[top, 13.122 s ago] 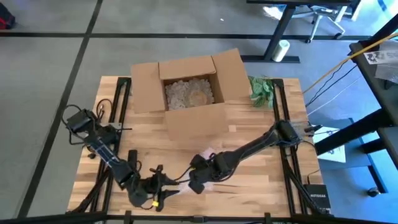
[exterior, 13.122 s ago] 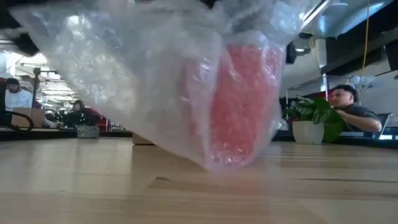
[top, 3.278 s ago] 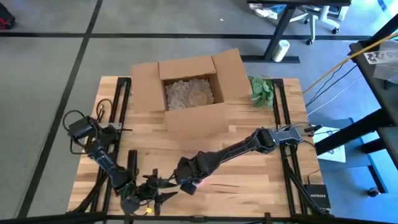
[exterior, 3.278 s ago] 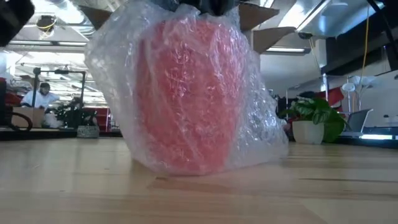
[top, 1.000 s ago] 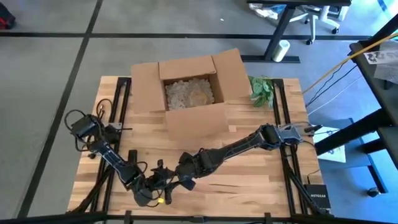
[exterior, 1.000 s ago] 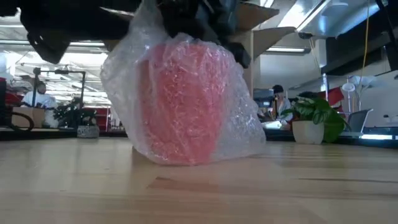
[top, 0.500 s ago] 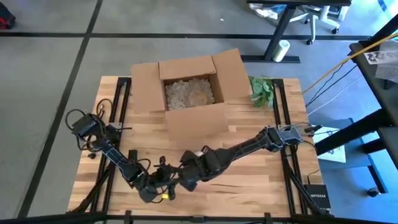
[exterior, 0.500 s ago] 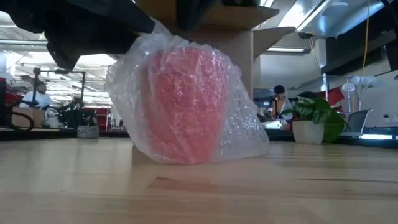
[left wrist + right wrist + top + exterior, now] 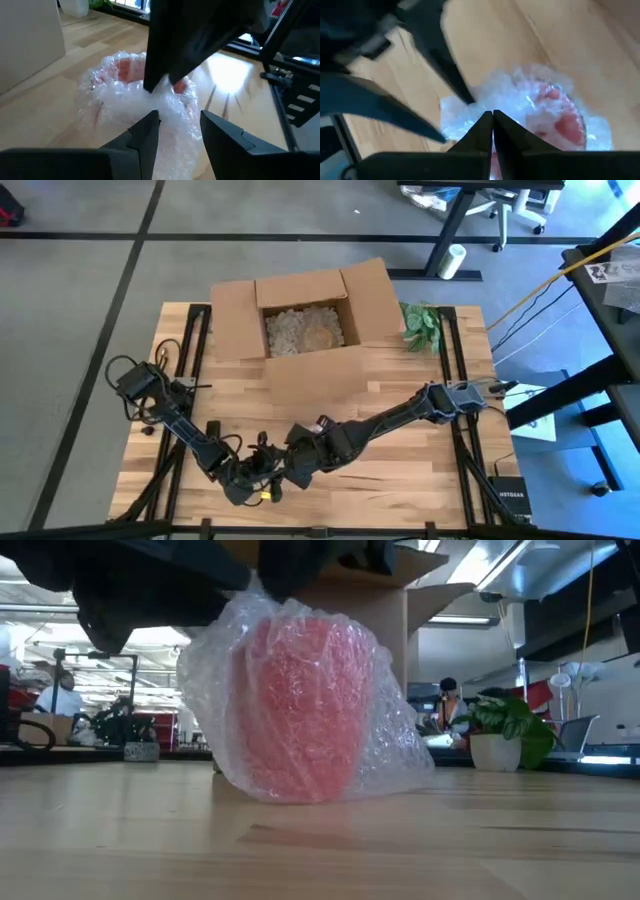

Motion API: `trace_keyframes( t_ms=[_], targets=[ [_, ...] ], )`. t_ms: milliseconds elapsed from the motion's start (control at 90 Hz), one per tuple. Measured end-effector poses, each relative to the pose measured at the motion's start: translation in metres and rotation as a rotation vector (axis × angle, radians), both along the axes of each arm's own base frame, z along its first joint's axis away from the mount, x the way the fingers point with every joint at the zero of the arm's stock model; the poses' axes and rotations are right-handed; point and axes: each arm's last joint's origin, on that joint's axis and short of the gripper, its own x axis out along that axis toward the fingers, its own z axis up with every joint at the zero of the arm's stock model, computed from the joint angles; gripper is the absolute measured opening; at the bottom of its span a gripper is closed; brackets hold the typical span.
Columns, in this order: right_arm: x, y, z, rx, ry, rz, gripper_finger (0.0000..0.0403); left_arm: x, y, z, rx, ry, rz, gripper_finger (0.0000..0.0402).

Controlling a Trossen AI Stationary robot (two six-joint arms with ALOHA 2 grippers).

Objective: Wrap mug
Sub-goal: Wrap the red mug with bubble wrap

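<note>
Mug [image 9: 300, 705] in bubble wrap [image 9: 395, 755], right claw [image 9: 492, 120] pinching wrap, left claw [image 9: 179, 127] parted, "NETGEAR" legible on black box

Wooden table [image 9: 400, 470]: cardboard box [image 9: 300, 330], plant [image 9: 420, 326], bubble-wrapped mug [image 9: 300, 705].

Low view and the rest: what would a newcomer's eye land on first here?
The red mug swaddled in bubble wrap, standing upright on the wooden table and filling the low view. Above it both grippers meet near the table's front edge: the right gripper pinched shut on the wrap, the left gripper open beside it. Behind stands an open cardboard box of packing fill.
</note>
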Motion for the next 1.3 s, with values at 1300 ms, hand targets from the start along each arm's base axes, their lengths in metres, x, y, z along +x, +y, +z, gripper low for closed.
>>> trace_keyframes(
  t_ms=[1300],
  targets=[
    [-0.003, -0.024, -0.033, -0.031, 0.132, 0.014, 0.0000, -0.104, -0.051, -0.013, 0.002, -0.223, 0.072, 0.0129]
  ],
)
